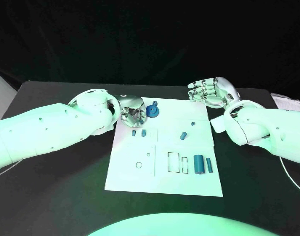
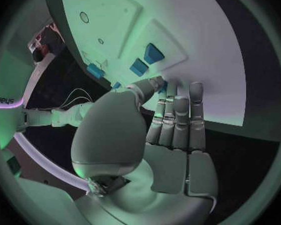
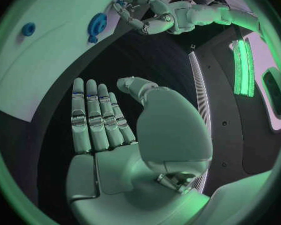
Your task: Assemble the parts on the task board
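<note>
Mostly flat white task board (image 1: 132,172) w/ small blue parts (image 1: 199,163).

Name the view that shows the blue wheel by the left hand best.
Right wrist view: the wheel stands clear on the board. In the head view the left hand is close beside it. The left wrist view gives no sure sight of it.

Small blue parts (image 1: 199,163) lie on the white task board (image 1: 132,179), itself on a black table (image 1: 44,196).

Mirrored letters, seemingly part of "Sharpa", on white arm (image 2: 8,99), nothing else readable
</note>
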`<state>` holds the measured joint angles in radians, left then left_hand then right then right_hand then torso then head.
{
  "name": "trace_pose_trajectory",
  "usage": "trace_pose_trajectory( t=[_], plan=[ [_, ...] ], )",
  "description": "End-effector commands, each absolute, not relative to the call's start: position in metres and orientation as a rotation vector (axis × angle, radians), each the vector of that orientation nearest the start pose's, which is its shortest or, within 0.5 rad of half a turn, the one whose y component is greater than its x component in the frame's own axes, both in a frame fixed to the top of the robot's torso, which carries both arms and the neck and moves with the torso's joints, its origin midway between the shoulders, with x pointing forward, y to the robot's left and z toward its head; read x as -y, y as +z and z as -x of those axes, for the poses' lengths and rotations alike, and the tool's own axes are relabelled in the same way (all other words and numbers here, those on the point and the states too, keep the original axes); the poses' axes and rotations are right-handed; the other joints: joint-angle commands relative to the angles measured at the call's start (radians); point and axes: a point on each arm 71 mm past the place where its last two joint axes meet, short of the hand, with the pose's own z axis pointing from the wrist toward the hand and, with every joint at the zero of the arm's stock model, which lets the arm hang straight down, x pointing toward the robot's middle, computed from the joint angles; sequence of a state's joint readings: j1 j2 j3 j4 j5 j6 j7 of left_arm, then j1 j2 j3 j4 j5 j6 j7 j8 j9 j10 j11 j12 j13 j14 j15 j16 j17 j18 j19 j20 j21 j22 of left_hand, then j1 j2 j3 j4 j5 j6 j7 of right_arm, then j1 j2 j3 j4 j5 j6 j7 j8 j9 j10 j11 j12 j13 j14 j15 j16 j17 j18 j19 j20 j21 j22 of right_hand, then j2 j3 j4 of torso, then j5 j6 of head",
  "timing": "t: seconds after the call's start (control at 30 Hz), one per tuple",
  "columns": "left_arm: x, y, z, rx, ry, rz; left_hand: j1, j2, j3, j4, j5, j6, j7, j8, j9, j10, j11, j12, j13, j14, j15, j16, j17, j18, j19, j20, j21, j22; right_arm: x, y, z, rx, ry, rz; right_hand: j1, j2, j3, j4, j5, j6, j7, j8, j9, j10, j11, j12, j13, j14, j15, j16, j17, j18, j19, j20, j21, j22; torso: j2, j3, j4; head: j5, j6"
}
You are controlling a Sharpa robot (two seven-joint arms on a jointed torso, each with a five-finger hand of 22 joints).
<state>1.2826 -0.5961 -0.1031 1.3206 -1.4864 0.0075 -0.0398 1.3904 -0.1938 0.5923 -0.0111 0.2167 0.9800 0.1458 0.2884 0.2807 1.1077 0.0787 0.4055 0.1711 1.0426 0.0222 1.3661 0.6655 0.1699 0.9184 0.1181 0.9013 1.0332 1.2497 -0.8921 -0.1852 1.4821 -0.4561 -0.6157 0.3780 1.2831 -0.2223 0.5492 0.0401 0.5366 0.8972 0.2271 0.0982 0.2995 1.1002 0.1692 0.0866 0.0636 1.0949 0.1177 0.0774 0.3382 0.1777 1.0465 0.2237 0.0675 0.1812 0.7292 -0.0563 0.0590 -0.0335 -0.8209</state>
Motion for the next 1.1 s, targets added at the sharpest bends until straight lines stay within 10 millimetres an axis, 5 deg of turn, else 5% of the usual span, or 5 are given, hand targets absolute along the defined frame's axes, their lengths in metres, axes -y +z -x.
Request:
trace_pose_trajectory(
  t=[0.03,0.47,1.1],
  plan=[
    [-0.124,-0.198,-0.513,-1.922,-0.649,-0.469,-0.004,-0.015,-0.002,-0.003,-0.004,-0.013,0.0,-0.009,-0.004,-0.01,0.0,-0.006,0.001,-0.009,0.0,-0.003,-0.003,0.013,0.0,0.006,-0.002,0.001,0.254,-0.194,-0.486,-1.396,1.085,-0.643,-0.003,0.01,0.002,-0.004,0.006,0.007,0.008,-0.007,-0.002,0.006,0.0,-0.006,-0.001,0.0,0.004,-0.004,-0.001,0.004,0.005,-0.001,0.004,-0.001,0.0,-0.0001,-0.0005,0.0,-0.001],
    [-0.126,-0.197,-0.515,-1.915,-0.637,-0.453,-0.021,-0.036,-0.009,0.008,-0.004,-0.075,-0.003,-0.049,-0.02,-0.014,0.001,-0.007,0.009,-0.02,0.002,0.003,-0.012,0.013,-0.001,0.01,-0.012,-0.002,0.255,-0.194,-0.486,-1.398,1.084,-0.644,-0.007,0.01,0.003,-0.004,0.006,0.007,0.009,-0.009,-0.002,0.006,0.001,-0.008,-0.001,0.0,0.004,-0.004,-0.004,0.004,0.006,0.0,0.004,-0.006,0.0,-0.0002,0.0,0.0,-0.002],
    [-0.134,-0.195,-0.516,-1.895,-0.618,-0.43,-0.009,-0.035,-0.006,0.007,-0.003,-0.108,-0.018,-0.066,-0.029,-0.015,-0.002,0.003,0.018,-0.016,-0.001,0.009,-0.006,0.014,0.002,0.009,-0.015,-0.003,0.258,-0.195,-0.487,-1.4,1.077,-0.65,-0.007,0.01,0.003,-0.005,0.006,0.007,0.01,-0.009,-0.002,0.006,0.001,-0.009,-0.001,0.0,0.004,-0.004,-0.005,0.004,0.005,0.0,0.004,-0.007,0.0,-0.0009,-0.0009,-0.003,0.001]
  ],
)
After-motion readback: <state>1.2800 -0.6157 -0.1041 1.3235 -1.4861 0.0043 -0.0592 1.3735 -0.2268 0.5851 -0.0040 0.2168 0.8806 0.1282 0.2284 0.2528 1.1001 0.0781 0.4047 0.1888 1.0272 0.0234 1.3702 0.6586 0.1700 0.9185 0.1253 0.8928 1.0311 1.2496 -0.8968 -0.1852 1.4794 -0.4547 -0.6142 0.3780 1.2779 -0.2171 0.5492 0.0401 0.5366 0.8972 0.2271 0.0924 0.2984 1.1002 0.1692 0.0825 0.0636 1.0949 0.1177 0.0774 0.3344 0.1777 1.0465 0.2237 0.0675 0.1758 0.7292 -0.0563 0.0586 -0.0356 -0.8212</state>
